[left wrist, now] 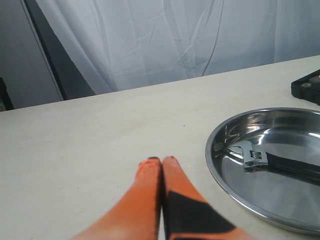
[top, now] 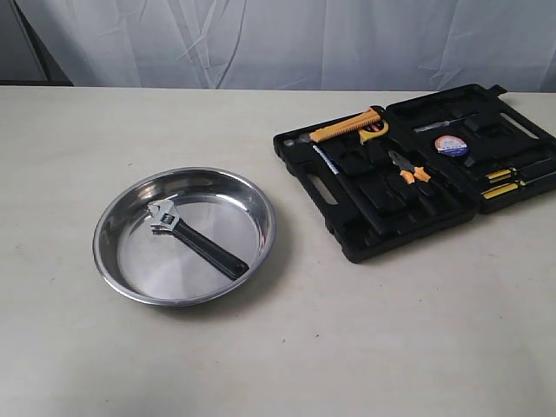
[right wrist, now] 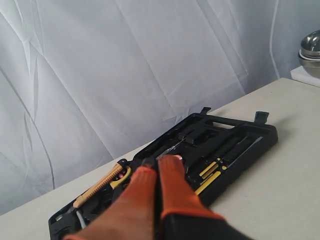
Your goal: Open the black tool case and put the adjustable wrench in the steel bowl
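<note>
Pale matte counter (top: 365, 347); adjustable wrench (top: 195, 239), silver head, black handle, lies inside shiny round steel bowl (top: 165, 269), black case (top: 408, 234) open beside. Only wrist views show orange left tool (left wrist: 161, 160), right tool (right wrist: 157, 160), both pressed together.

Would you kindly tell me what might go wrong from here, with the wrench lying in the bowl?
1. The wrench lies slantwise, its handle end against the shallow wall of the bowl; a knock might slide it out.
2. The left gripper, shut, is close to the bowl's rim; a careless swing could hit it.
3. The case lies open with tools exposed; the right gripper, shut near it, might snag one.
</note>
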You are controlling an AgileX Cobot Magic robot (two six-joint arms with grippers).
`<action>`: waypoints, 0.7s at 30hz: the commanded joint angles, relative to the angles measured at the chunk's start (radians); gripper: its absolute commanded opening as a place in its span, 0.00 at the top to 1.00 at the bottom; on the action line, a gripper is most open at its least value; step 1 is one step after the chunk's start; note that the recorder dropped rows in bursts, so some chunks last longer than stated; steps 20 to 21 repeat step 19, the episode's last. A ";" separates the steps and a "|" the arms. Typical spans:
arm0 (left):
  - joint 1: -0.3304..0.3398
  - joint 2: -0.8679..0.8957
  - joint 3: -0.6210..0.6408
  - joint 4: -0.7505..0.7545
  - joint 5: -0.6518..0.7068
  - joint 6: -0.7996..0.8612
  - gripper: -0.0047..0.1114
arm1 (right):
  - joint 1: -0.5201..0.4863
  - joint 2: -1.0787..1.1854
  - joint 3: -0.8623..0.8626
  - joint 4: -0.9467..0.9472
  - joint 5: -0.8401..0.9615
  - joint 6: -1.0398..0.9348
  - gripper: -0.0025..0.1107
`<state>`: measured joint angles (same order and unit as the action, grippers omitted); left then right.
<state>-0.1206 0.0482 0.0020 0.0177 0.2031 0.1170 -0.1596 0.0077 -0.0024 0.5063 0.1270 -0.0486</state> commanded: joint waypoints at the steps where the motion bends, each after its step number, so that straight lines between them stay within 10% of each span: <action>1: 0.001 -0.007 -0.002 0.001 -0.009 -0.004 0.96 | -0.008 -0.002 0.002 -0.007 -0.003 -0.003 0.99; 21: 0.001 -0.007 -0.002 0.001 -0.009 -0.004 0.96 | -0.008 -0.002 0.002 -0.007 -0.006 -0.003 0.99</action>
